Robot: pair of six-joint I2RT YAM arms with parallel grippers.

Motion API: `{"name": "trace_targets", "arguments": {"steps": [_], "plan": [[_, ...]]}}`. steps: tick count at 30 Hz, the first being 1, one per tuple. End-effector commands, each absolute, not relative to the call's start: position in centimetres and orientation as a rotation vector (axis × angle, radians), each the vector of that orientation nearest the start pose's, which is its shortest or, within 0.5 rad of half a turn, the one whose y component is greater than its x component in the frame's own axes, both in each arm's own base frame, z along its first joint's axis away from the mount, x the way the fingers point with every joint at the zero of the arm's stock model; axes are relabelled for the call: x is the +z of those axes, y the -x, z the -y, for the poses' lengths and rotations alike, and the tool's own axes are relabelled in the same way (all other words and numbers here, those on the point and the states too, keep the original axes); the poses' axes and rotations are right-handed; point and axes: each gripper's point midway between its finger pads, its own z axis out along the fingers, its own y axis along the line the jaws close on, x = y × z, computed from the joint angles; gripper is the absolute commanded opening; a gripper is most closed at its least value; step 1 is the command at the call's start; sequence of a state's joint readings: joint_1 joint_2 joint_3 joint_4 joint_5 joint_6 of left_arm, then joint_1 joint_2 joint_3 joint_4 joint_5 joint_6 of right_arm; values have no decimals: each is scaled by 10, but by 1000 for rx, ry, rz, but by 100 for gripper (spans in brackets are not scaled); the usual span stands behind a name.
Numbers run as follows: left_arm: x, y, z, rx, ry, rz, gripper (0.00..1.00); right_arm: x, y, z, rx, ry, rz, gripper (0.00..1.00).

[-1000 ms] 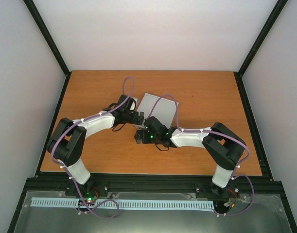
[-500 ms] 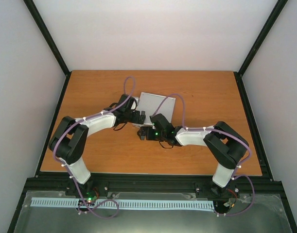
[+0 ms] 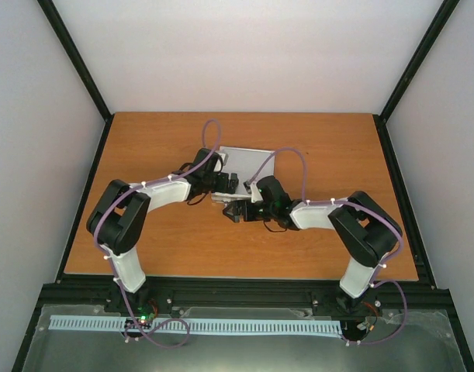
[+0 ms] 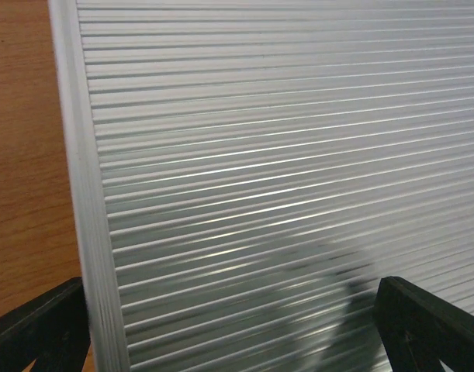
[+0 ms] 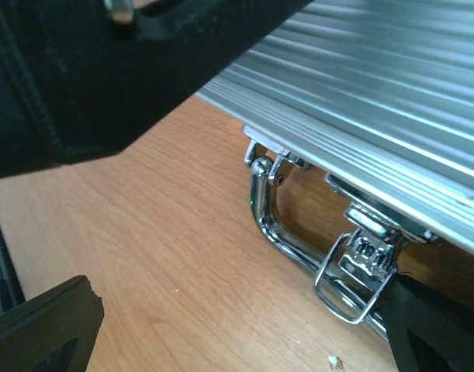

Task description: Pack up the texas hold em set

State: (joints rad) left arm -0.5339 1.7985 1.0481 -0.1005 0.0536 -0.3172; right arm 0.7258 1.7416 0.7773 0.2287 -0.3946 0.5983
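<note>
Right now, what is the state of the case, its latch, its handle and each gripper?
aluminium case: lid shut, flat on the table.
latch: seems undone, hanging loose.
handle: folded down toward the table.
left gripper: open, spread above the case.
right gripper: open, holding nothing, beside the latch.

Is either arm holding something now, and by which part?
Nothing is held. The left tool is open over the case lid; the right tool is open beside the latch.
</note>
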Motion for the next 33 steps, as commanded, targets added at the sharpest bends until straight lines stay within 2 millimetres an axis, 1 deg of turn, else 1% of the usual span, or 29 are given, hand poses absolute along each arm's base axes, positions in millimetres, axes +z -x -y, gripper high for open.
{"name": "trace_targets", "arguments": {"steps": [1, 8, 11, 16, 18, 20, 22, 24, 28, 31, 33], "plan": [[-3, -350, 218, -282, -344, -2696, 100, 2, -206, -315, 1241, 477, -2771, 100], [-5, -347, 218, -277, -344, -2708, 100, 23, -200, -319, 1276, 644, -2727, 100], [-8, -345, 219, -280, -345, -2713, 100, 26, -201, -319, 1298, 640, -2716, 100], [-15, -339, 218, -277, -350, -2728, 100, 23, -214, -318, 1322, 570, -2691, 100], [-15, -338, 218, -273, -352, -2730, 100, 19, -221, -315, 1293, 520, -2701, 100], [-13, -338, 217, -269, -357, -2727, 100, 21, -225, -313, 1269, 495, -2698, 100], [-12, -339, 217, -266, -358, -2723, 100, 29, -229, -312, 1242, 500, -2682, 100], [-11, -340, 218, -268, -360, -2722, 100, 42, -234, -310, 1192, 527, -2652, 100], [-9, -342, 221, -278, -363, -2715, 100, 68, -248, -298, 1015, 586, -2595, 100], [-10, -344, 222, -281, -370, -2714, 100, 78, -256, -291, 914, 606, -2576, 100], [-10, -344, 223, -281, -370, -2714, 100, 79, -256, -291, 905, 623, -2576, 100]]}}
